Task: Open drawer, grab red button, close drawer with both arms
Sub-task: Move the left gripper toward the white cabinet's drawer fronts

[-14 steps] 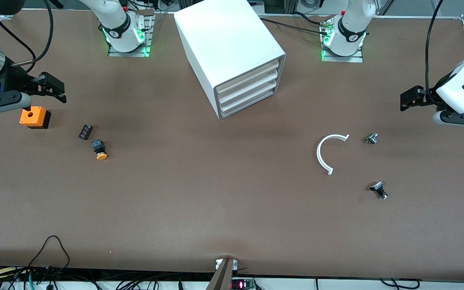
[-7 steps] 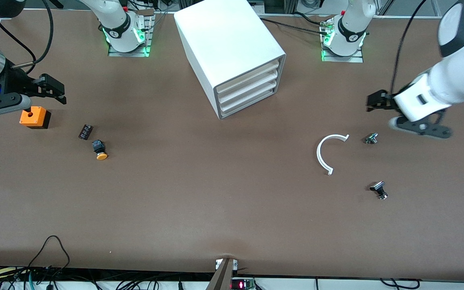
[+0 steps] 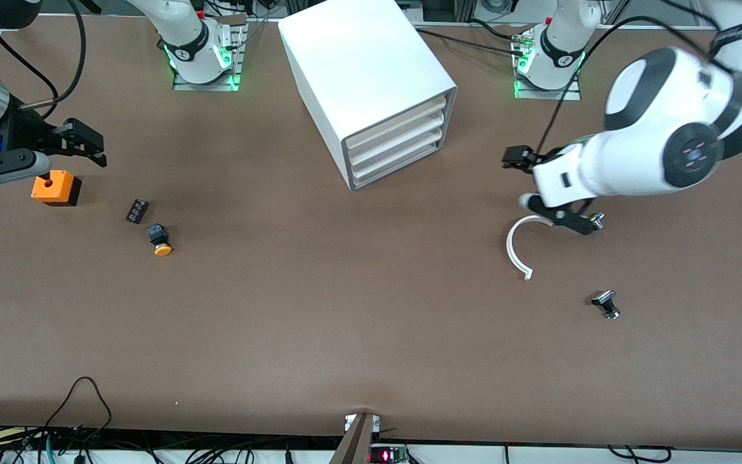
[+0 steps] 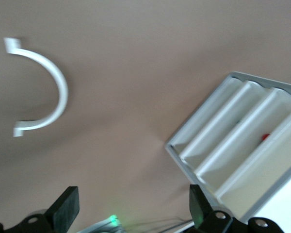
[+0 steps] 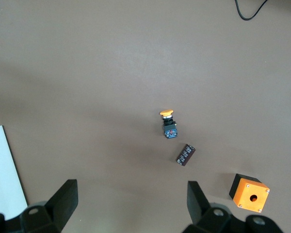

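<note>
The white cabinet [image 3: 371, 71] stands at the table's middle, near the bases. Its four drawers [image 3: 397, 138] are all shut. In the left wrist view the drawer fronts [image 4: 242, 141] show, with a small red spot [image 4: 265, 137] in a gap between them; I cannot tell whether it is the button. My left gripper [image 3: 514, 158] is open and empty above the table, between the cabinet's front and the white arc; its fingers [image 4: 68, 208] stand wide apart. My right gripper [image 3: 91, 147] is open and empty, waiting above the orange box.
A white plastic arc [image 3: 519, 248] lies toward the left arm's end, with two small metal parts [image 3: 606, 304] close by. Toward the right arm's end lie an orange box with a hole [image 3: 55, 187], a black block [image 3: 136, 211] and a yellow-capped button [image 3: 160, 240].
My left arm has swung in from the table's end toward the cabinet's front, its gripper still open. The right arm has not moved.
</note>
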